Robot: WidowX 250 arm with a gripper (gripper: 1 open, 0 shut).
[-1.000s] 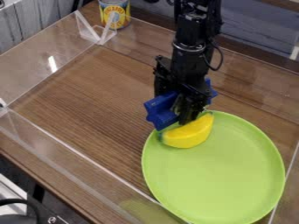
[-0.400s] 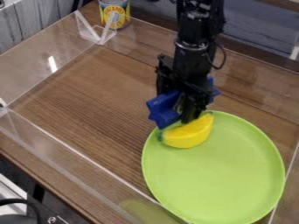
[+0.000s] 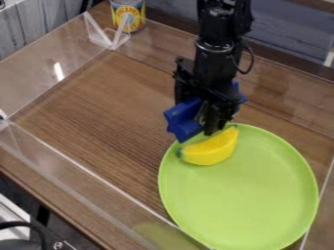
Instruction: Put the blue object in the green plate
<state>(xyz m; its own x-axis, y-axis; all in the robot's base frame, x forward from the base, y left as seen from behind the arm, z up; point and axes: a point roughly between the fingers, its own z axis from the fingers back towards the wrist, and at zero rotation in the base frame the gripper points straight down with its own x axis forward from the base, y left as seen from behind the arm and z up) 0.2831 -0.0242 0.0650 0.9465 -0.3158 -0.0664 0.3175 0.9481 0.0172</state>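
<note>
The blue object (image 3: 185, 116) is a dark-blue block held in my gripper (image 3: 205, 125), just above the table at the green plate's far left rim. The gripper hangs from a black arm and is shut on the block. The green plate (image 3: 255, 195) is a large round lime-green plate at the lower right of the wooden table. A yellow banana-shaped piece (image 3: 212, 147) lies on the plate's far left edge, right below the gripper and touching or nearly touching the block.
Clear acrylic walls (image 3: 53, 68) enclose the wooden table on the left and front. A yellow-and-white can (image 3: 127, 15) stands at the back left beyond the wall.
The gripper with the blue block has risen slightly and shifted a little away from the camera. The plate and yellow piece have not moved.
</note>
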